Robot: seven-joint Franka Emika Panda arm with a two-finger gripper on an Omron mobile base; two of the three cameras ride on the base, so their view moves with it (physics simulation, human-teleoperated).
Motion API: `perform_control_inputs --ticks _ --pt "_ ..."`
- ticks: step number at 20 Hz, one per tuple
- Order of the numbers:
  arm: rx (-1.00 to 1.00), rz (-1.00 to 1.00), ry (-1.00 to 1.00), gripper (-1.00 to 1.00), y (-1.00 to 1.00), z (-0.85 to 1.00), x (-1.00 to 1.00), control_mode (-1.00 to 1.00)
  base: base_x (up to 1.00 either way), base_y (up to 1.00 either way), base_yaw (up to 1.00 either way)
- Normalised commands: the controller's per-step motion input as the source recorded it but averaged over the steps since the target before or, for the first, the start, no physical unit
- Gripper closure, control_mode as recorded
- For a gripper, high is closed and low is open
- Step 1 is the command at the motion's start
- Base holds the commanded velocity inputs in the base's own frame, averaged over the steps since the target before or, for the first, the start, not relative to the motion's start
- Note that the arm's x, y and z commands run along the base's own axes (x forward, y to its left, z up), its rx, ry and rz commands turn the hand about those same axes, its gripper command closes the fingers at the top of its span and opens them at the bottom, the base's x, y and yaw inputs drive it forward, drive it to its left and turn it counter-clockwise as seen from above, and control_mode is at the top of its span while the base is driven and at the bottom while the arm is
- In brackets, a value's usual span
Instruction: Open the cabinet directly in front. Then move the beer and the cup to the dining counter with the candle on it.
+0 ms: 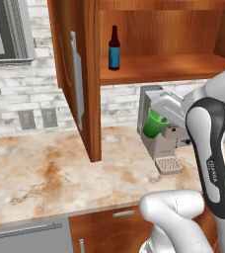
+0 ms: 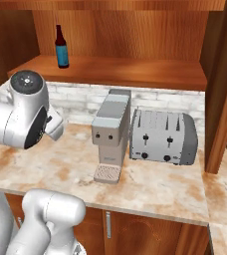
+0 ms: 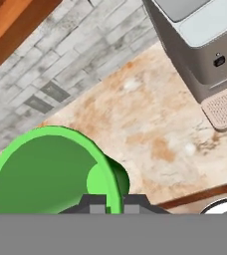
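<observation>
The cabinet (image 1: pixel 92 89) stands open, its left door (image 1: pixel 70 74) swung out toward me. On its wooden shelf (image 2: pixel 135 72) the beer (image 1: pixel 114 48) (image 2: pixel 61 47) stands upright at the left. The green cup (image 1: pixel 155 123) (image 3: pixel 46 169) hangs tilted in the air below the shelf, in front of the coffee machine. My gripper (image 1: pixel 162 114) (image 3: pixel 110 203) is shut on the cup's rim, one finger inside and one outside. The dining counter and the candle are out of view.
A grey coffee machine (image 1: pixel 160 148) (image 2: pixel 110 132) (image 3: pixel 200 45) and a toaster (image 2: pixel 163 137) stand on the marble wall countertop (image 1: pixel 45 173) against the brick wall. Two outlets (image 1: pixel 35 118) sit in the wall at left. Drawers (image 1: pixel 109 227) lie below the counter edge.
</observation>
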Motion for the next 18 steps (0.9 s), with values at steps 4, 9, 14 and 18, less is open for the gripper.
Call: perform_control_inputs --ticks 4,9,14,18 --pt "0.0 0.0 -0.13 1.0 0.05 -0.01 -0.02 -1.0 0.0 0.0 0.0" --pt "0.0 0.0 -0.16 1.0 0.04 0.0 0.0 -1.0 0.0 0.0 0.0" --pt "0.0 0.0 0.0 1.0 0.0 0.0 0.0 -1.0 0.0 0.0 0.0" --pt "0.0 0.0 0.0 1.0 0.0 0.0 0.0 -1.0 0.0 0.0 0.0"
